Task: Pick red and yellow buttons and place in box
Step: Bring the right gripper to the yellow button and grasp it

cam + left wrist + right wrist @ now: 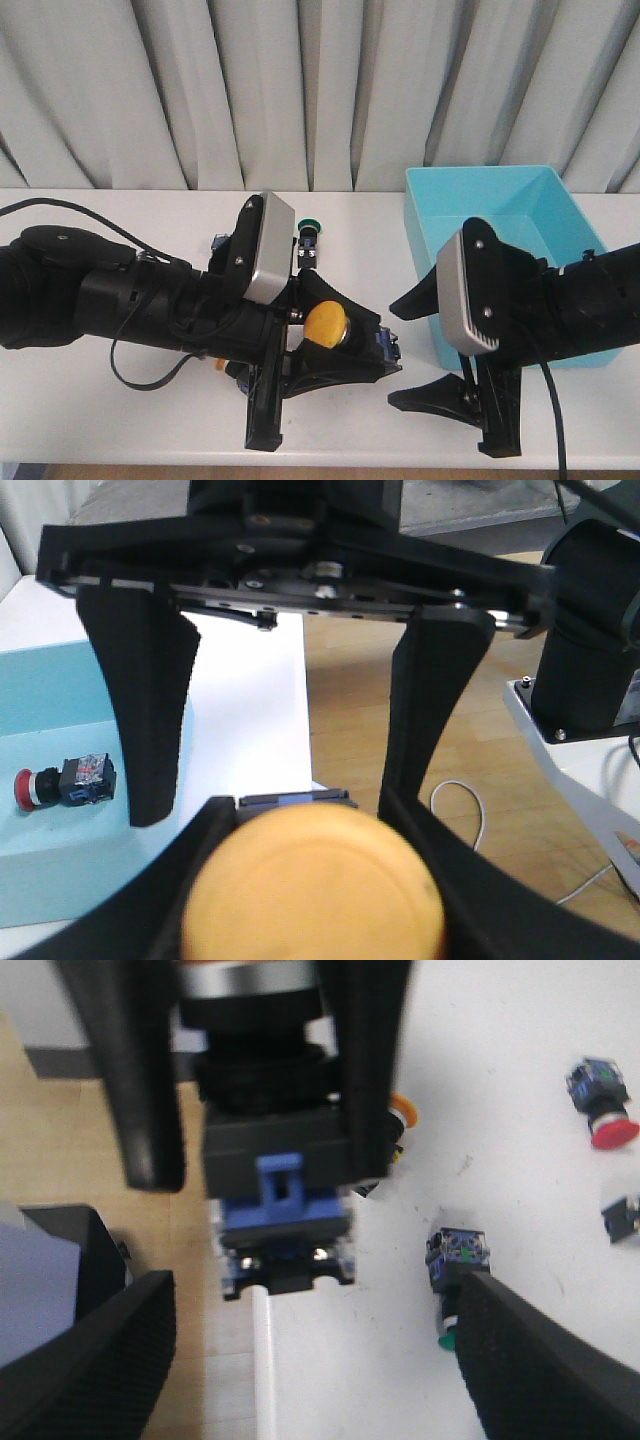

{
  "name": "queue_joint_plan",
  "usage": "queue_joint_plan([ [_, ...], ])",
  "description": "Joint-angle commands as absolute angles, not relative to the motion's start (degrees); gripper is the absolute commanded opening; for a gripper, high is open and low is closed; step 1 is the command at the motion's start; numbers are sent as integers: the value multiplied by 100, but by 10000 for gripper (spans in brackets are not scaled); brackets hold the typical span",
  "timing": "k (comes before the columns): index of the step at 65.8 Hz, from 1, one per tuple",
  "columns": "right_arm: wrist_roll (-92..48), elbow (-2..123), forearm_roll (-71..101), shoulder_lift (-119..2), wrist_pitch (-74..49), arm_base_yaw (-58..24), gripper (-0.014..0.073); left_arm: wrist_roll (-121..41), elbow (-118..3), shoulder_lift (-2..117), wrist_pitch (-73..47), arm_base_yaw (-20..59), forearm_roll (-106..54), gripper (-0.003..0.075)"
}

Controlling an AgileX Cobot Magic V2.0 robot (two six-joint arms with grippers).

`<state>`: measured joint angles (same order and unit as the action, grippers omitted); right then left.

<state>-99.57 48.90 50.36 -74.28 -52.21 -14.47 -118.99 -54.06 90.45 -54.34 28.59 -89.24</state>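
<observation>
Beside box (500, 200), held yellow button (326, 325)

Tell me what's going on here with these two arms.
The left gripper holds a yellow button above the table, its end pointing at the open right gripper, which faces it beside the blue box. It may be a handover. One red button already lies in the box. A green button and another red one sit on the table.
</observation>
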Motion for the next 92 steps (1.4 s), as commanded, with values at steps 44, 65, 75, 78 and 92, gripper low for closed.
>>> queue_joint_plan([
  [44, -10454, 5097, 5574, -7422, -4788, -1965, 499, -11907, -5558, 8845, -5697, 2849, -9365, 209],
  [65, -10268, 5097, 5434, -7422, -4767, -1965, 396, -11907, -5558, 8845, -5697, 2849, -9365, 209],
  [75, -10261, 5097, 5445, -7422, -4767, -1965, 325, -11907, -5558, 8845, -5697, 2849, -9365, 209],
  [78, -10253, 5097, 5445, -7422, -4767, -1965, 299, -11907, -5558, 8845, -5697, 2849, -9365, 209],
  [92, -10253, 5097, 5445, -7422, -4767, -1965, 188, -11907, -5558, 8845, -5697, 2849, -9365, 209],
])
